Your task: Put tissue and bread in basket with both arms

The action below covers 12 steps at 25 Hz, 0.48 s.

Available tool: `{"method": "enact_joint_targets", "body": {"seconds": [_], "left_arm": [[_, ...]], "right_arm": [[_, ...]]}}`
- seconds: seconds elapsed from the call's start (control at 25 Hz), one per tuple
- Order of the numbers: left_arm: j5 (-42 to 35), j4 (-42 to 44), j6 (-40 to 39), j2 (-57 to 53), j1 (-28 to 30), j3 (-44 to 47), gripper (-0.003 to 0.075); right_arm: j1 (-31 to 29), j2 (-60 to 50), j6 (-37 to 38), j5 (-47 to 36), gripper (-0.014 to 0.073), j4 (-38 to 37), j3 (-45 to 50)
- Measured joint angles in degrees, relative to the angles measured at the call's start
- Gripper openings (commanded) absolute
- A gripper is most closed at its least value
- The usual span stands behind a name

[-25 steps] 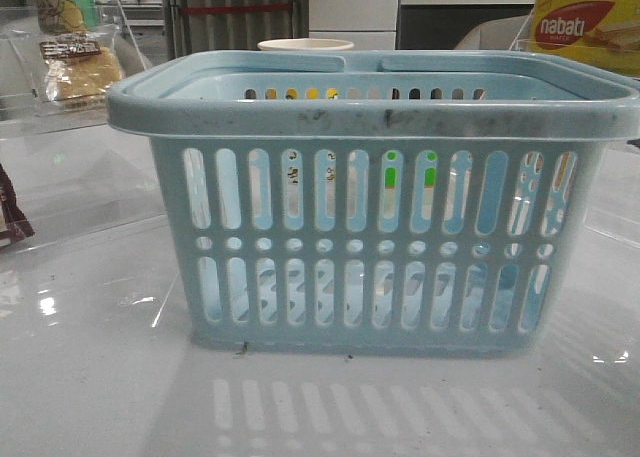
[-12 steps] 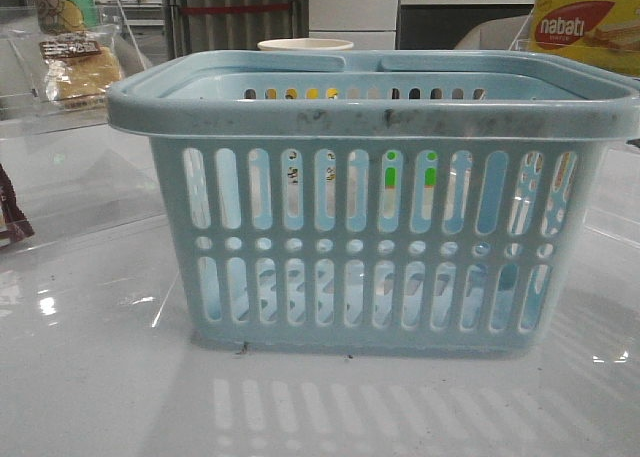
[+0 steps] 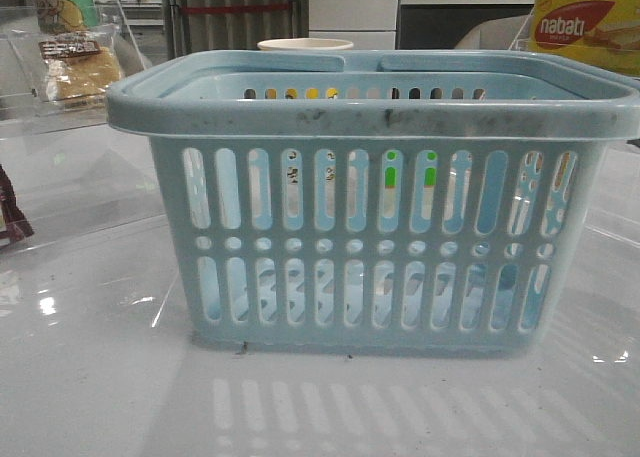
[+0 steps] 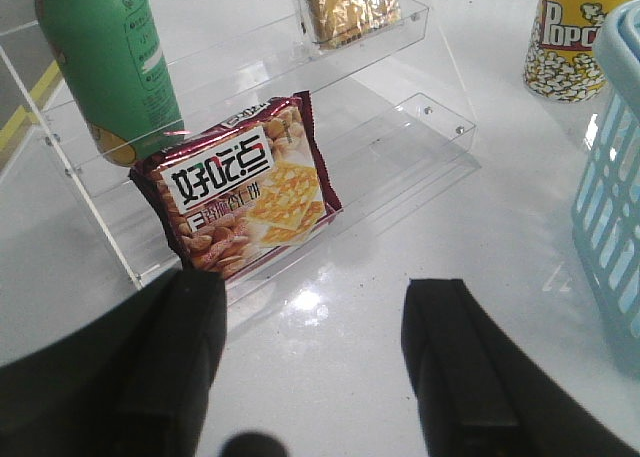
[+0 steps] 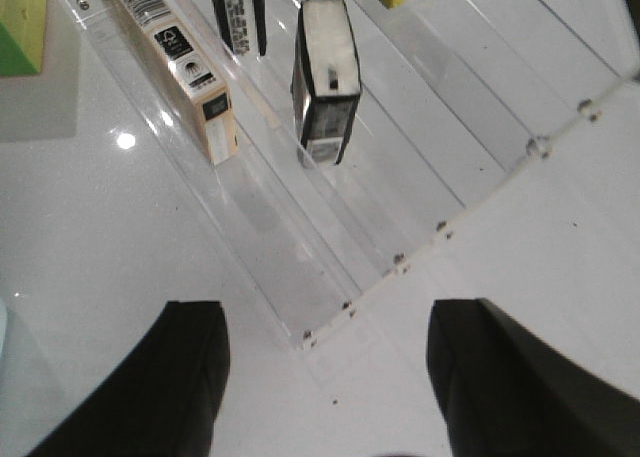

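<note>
Comparing front view with the two earlier frames: finding next to nothing moving. Seeing only the dark red wrapper (image 3: 10, 212) at the left edge shifting slightly in outline, and a glare patch on the table beneath it fading; reading this as the left arm creeping near that spot, though not confirming it, since neither arm is showing in the front view. Finding basket (image 3: 370, 117) sitting exactly as before, upright at table centre, handles folded down on the rim. Judging the task as barely starting: neither item picked up yet. Checking basket contents: spotting no tissue or bread through the slots, only green and pale patches belonging to things behind it; not seeing the whole floor. Locating bread (image 3: 78, 72) lying on an upper step of the clear acrylic shelf (image 4: 440, 127) at far left, well apart from the basket, above the red wrapper and beside a green bottle (image 4: 105, 62). Locating tissue (image 5: 325, 82) standing on edge on the right-hand clear shelf (image 5: 300, 267), near a tan carton (image 5: 185, 67). Logging left gripper (image 4: 315, 357) hovering over bare table just short of the red wrapper, fingers spread wide, holding nothing. Logging right gripper (image 5: 325, 377) hovering before the shelf's front corner, fingers likewise wide apart, gripping nothing, tissue lying ahead between their lines.
</note>
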Motion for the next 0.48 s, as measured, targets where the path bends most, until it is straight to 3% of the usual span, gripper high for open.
{"method": "enact_joint_targets", "body": {"seconds": [0.48], "left_arm": [[0.0,0.0,0.0,0.0,0.0,0.0,0.0455]], "right_arm": [[0.0,15.77,0.1,-0.96,0.0519,0.0,-11.65]]}}
